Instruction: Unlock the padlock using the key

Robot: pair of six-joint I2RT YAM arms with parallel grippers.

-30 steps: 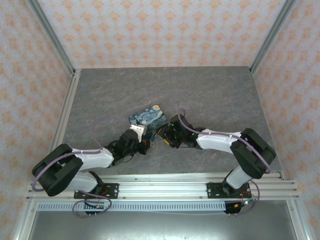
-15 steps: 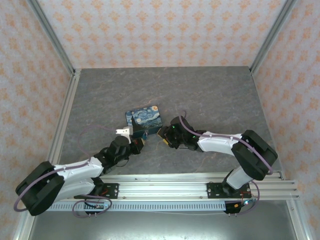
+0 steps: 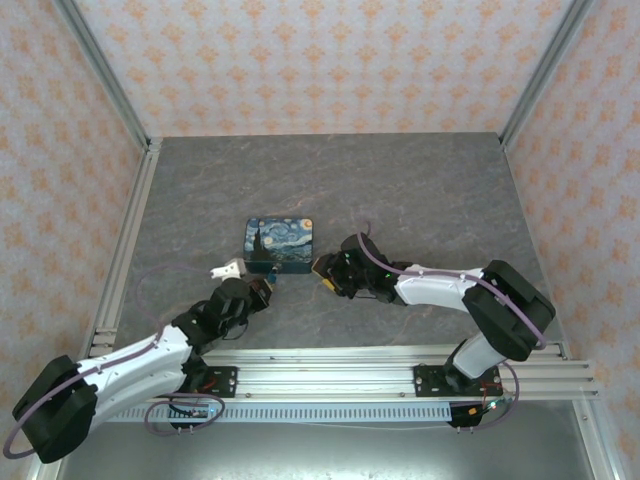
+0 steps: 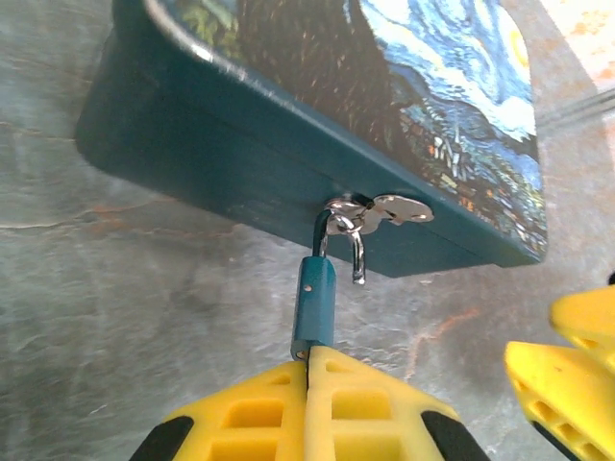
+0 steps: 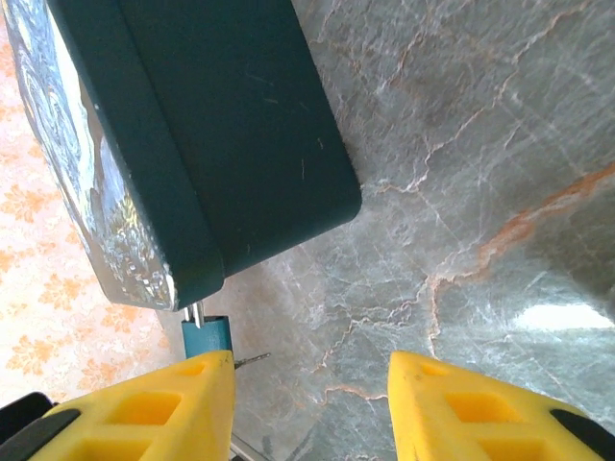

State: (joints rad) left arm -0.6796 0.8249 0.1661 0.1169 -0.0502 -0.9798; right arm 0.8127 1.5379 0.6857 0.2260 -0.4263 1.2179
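Padlock looks sprung, one shackle leg hanging free. Left gripper is clamped shut at its 6 o'clock; right gripper is held open. Unhooking's needed next.

Starry-night painted box on a grey marbled table
The box lies flat, lid up, just ahead of the left gripper and ahead-left of the right gripper; orange-patterned walls and aluminium rails stand around the table.
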